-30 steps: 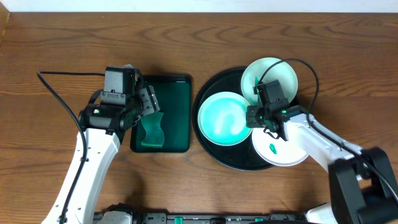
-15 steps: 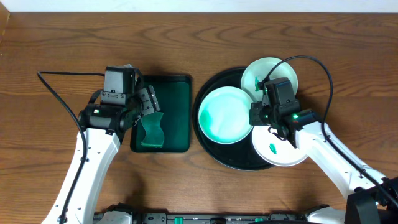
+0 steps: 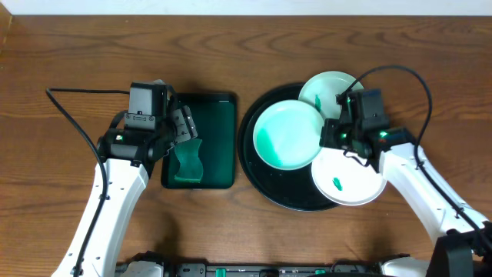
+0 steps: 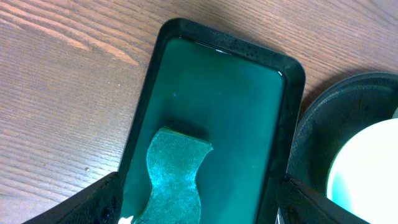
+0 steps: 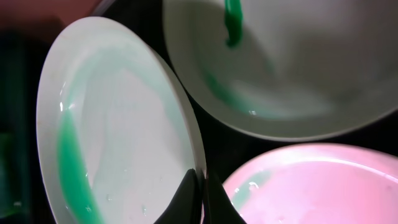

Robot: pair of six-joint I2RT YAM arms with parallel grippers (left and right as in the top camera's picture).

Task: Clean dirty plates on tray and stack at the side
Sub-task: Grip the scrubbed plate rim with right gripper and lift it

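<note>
Two pale mint plates lie on the round black tray [image 3: 257,188] and a third is held above it. My right gripper [image 3: 329,141] is shut on the right rim of the left plate [image 3: 286,137], which is tilted up and overlaps the other two. The wrist view shows the fingertips [image 5: 186,194] pinching that plate [image 5: 118,124], which has a green streak on its left side. The back plate [image 3: 329,86] carries a green smear [image 5: 231,22]. The front plate [image 3: 350,183] has a small green mark. My left gripper [image 3: 184,132] hangs open over a green sponge [image 4: 174,180].
The sponge [image 3: 187,163] lies in a dark green rectangular tray [image 3: 219,127], just left of the black tray. Bare wooden table surrounds both. A black cable [image 3: 69,115] runs along the left arm.
My right gripper has moved up with the plate in its grip. The left arm has not moved.
</note>
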